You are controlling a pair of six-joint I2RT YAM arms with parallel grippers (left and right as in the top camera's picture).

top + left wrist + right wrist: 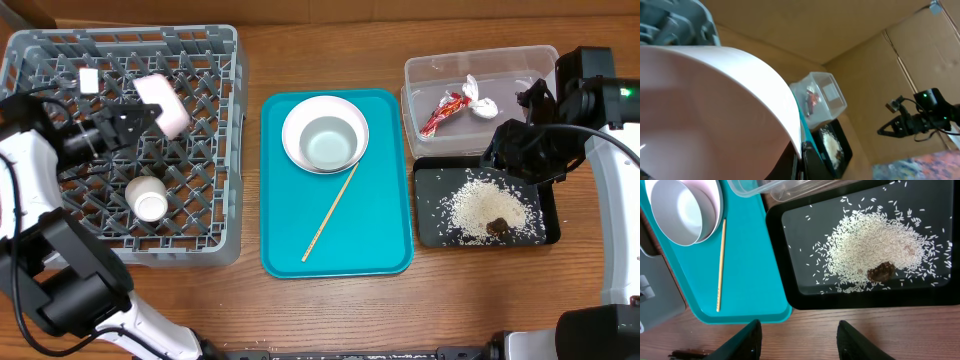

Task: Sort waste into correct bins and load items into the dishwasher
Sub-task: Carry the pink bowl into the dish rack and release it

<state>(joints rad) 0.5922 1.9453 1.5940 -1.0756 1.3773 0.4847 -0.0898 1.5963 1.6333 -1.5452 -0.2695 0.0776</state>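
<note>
Pink cup [168, 105]: held in the jaws of the left gripper [140, 115], lying on its side above the far part of the grey dish rack [232, 150]. In the left wrist view its pale wall [705, 110] fills the left part of the frame, with the fingertips showing at the bottom centre. Second cup [149, 198]: in the rack, below and nearer than the left jaws, mouth towards the camera. Bowl [325, 135]: on the teal tray [385, 230], well apart from the left jaws, with a chopstick [332, 212] lying diagonally just beside it. Right gripper [799, 325]: jaws about half open, nothing between them but bare table wood. Black tray [790, 255]: directly ahead of the right jaws, its near edge just beyond the fingertips, carrying scattered rice [875, 245] and a brown lump [881, 272]. The teal tray's corner lies ahead of the left finger [747, 340]. Clear container [480, 58]: beyond the black tray, holding a red-and-white wrapper [447, 110].
</note>
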